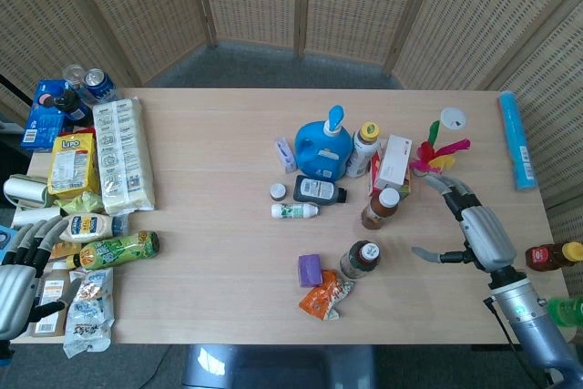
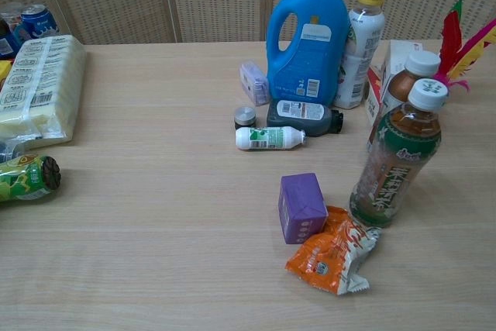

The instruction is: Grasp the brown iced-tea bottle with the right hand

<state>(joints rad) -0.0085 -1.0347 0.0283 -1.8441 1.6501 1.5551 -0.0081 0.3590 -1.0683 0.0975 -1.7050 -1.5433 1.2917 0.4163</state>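
Head view puts your right hand (image 1: 460, 225) in the approach step, fingers apart and empty, right of the upright brown iced-tea bottle (image 1: 381, 209) beside the red-and-white box (image 1: 392, 163); next, probably sweep leftward and close around its body.

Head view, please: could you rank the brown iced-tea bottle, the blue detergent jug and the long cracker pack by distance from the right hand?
From the right hand:
1. Brown iced-tea bottle, just to its left.
2. Blue detergent jug, centre.
3. Long cracker pack, far left.
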